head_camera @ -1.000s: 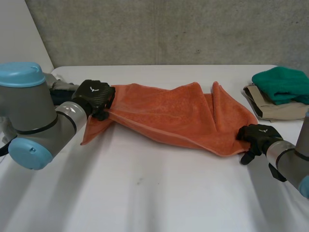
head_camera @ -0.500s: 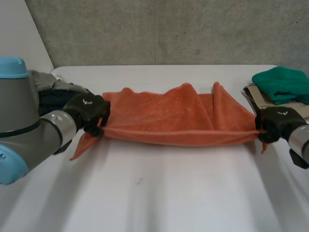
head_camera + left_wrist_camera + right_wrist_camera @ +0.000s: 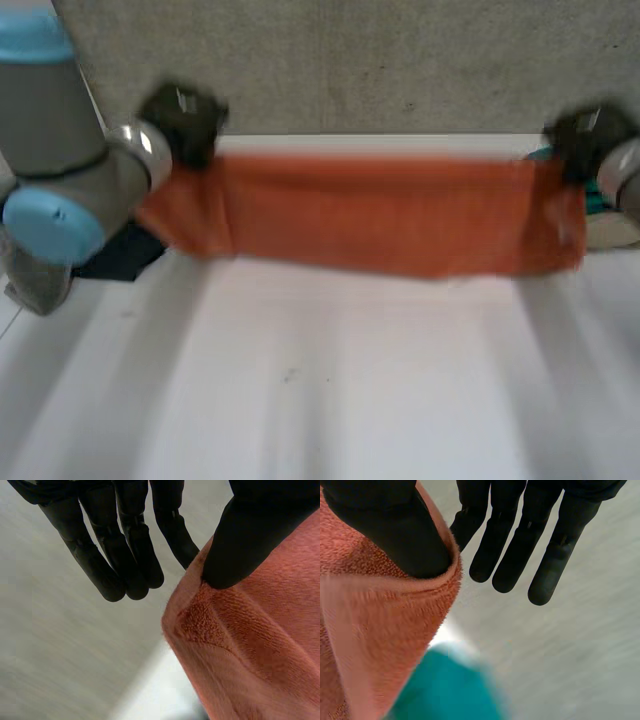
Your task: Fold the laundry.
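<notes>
Lifted since half a second ago, the left robot hand and the right robot hand now stand high and wide apart. The orange towel, which then sagged between them down on the worktop, hangs clear of it as a flat, taut band.

Starting at the left, the left robot hand grips one top corner of the towel. In its wrist view the thumb presses the terry against the nearest of the straight fingers, and the rest of the cloth drops away below the palm. Under that arm a dark cloth lies on the worktop, below and behind the towel's left end.

From there the towel's long axis runs straight across to the other robot hand. Its top edge is about level and its lower edge sags a little towards the right. The right robot hand pinches the opposite top corner in the same way, with its thumb on the cloth and its fingers straight alongside. A folded green cloth lies below this robot hand, just past the towel's end.

Neither robot hand is nearer the towel than the other, as each holds one end of the same edge. To my eye the next move depends on that edge staying level and taut. Whether the towel is laid flat or the two corners are brought together, both robot hands would have to travel evenly, and the right one would have to keep clear of the green cloth.
</notes>
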`<state>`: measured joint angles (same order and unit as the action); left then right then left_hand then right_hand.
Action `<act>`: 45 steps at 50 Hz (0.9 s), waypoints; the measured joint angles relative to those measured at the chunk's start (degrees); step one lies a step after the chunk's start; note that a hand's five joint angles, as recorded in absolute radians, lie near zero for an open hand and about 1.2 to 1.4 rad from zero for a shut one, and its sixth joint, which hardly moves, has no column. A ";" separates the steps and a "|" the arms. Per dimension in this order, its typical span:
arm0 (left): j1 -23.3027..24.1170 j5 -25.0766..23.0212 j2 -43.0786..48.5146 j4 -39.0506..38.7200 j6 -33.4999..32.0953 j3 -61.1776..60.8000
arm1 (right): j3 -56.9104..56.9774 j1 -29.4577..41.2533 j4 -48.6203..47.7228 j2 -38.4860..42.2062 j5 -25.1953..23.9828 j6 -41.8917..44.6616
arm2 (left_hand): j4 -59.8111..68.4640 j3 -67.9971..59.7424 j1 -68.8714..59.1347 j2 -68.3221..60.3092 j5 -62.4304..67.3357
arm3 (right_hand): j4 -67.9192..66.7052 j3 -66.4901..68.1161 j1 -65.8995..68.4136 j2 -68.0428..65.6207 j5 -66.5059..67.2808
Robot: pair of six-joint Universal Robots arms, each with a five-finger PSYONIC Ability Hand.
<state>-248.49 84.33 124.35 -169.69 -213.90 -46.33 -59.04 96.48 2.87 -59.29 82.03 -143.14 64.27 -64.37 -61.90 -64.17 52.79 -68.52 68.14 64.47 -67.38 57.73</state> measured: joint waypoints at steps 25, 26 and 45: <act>-0.98 1.93 -5.47 -10.59 5.24 -11.40 | -9.48 2.92 -16.04 -3.90 -0.95 -9.44 | -13.81 14.26 12.98 14.21 -12.27 | -0.01 0.00 0.00 0.00 0.54; -1.02 1.71 -5.42 -10.78 5.30 -13.06 | -10.89 2.82 -15.85 -4.14 -1.09 -9.44 | -20.33 21.22 20.27 21.25 -18.81 | -0.01 0.00 0.00 0.00 0.52; -0.38 -2.17 4.84 -15.49 19.02 -16.27 | -11.83 8.50 -9.34 -15.05 -5.20 -9.78 | -52.58 52.01 49.77 52.27 -49.75 | -0.02 0.00 0.00 0.00 0.52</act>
<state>-248.88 82.16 129.19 -185.18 -194.87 -62.60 -70.87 104.98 -6.47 -74.33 76.83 -152.92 11.69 -12.36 -12.14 -11.90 3.04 -68.54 68.14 64.47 -67.38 58.25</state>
